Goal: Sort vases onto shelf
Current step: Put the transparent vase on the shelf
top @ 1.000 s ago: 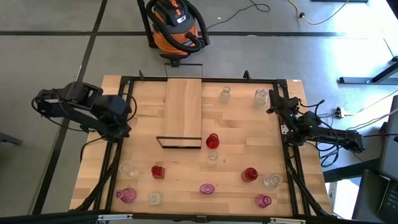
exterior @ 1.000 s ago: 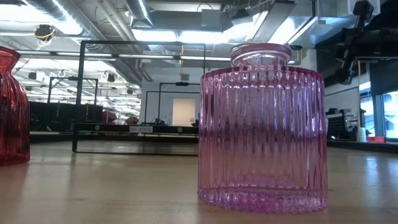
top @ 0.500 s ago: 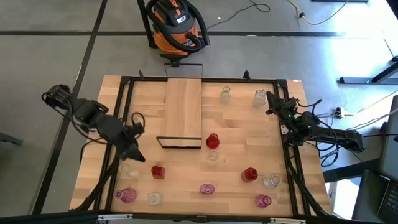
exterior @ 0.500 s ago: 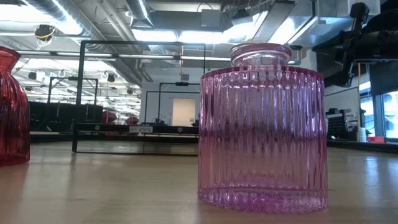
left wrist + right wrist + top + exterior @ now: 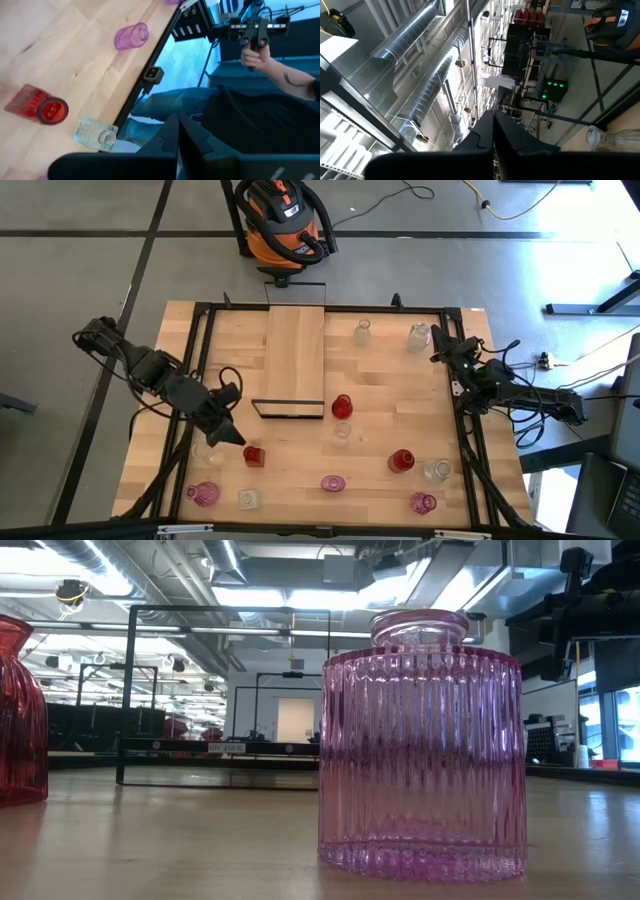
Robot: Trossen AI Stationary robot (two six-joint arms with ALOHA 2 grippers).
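**A:** Start big. What is lying where?

**B:** Reading the high view as a clock face, the table (image 5: 400, 380) is filling the dial. The shelf (image 5: 296, 355) is running from 12 o'clock down toward the centre. It is a flat, pale plank with a thin black frame at its near end, and nothing is standing on it yet. The vases are sitting scattered on the table from 1 round to 8 o'clock.

**A:** And the arms?

**B:** The left gripper (image 5: 232, 434) is hovering at about 8 o'clock with its fingers pressed together, gripping nothing. The right gripper (image 5: 442, 346) is waiting at 2 o'clock, and its fingers are also looking closed.

**A:** So what is the left one going for?

**B:** I'm guessing the red vase (image 5: 253, 456), which is sitting just beside its tip at 7 o'clock. A clear vase (image 5: 208, 451) is standing close by, on its 9 o'clock side.

**A:** How should it be handling that?

**B:** It should be spreading its fingers before dropping, coming straight down over the neck, and staying off the clear neighbour. It should squeeze gently, since glass is slick and hard, and lift vertically.

**A:** What about the textures?

**B:** The red vase is showing ribbed walls and a round mouth. The pink vase (image 5: 422, 740) in the low view is a squat, fluted cylinder with a short neck.
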